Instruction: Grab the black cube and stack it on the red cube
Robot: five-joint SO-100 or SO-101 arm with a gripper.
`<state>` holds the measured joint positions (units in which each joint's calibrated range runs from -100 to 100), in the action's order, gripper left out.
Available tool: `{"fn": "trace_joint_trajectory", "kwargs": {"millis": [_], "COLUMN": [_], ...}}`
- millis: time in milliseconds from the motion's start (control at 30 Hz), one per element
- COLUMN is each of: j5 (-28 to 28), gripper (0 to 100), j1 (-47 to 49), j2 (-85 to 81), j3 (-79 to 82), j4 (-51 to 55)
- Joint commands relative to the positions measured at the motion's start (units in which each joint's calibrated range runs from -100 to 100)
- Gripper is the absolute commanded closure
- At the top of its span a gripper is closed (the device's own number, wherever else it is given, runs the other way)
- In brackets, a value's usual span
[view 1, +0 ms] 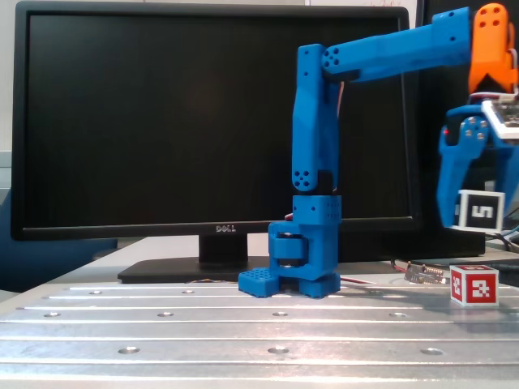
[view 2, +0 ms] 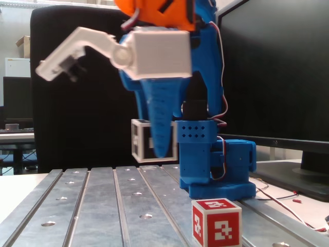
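Two cubes show in both fixed views, one held in the air and one resting on the tabletop. The black cube hangs clear of the surface, clamped between the blue fingers of the gripper; the jaws are closed on its sides, and its face with the white "5" marker looks toward the camera. In the other fixed view the same black cube appears partly hidden behind a tapered blue finger, with only its white-edged left part and a strip at its right showing.

The red cube sits near the right edge of the tabletop in a fixed view, below the held cube and apart from it, with open air between the two. In the other fixed view the red cube stands at the near edge of the tabletop, close to the camera, its red pixel pattern on white faces plainly visible.

The arm's blue base stands toward the far edge of the grooved metal tabletop, its upper link upright and its forearm reaching out to the right in that view. An orange wrist section tops the gripper. A white camera housing with an angled bracket rides on the gripper. A black Dell monitor stands behind the far edge.
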<state>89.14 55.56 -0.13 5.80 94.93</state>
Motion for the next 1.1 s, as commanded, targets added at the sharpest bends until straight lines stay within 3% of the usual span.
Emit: {"fn": "trace_joint_trajectory", "kwargs": {"millis": [0, 267, 1067], "j5": [1.5, 5.8, 8.4], "gripper": [81, 81, 81], "j1": [1.8, 6.5, 11.2], "j2": [-6.7, -10.4, -4.1], "j3": [4.7, 14.1, 14.1], "j4": [-1.3, -11.0, -15.9]}}
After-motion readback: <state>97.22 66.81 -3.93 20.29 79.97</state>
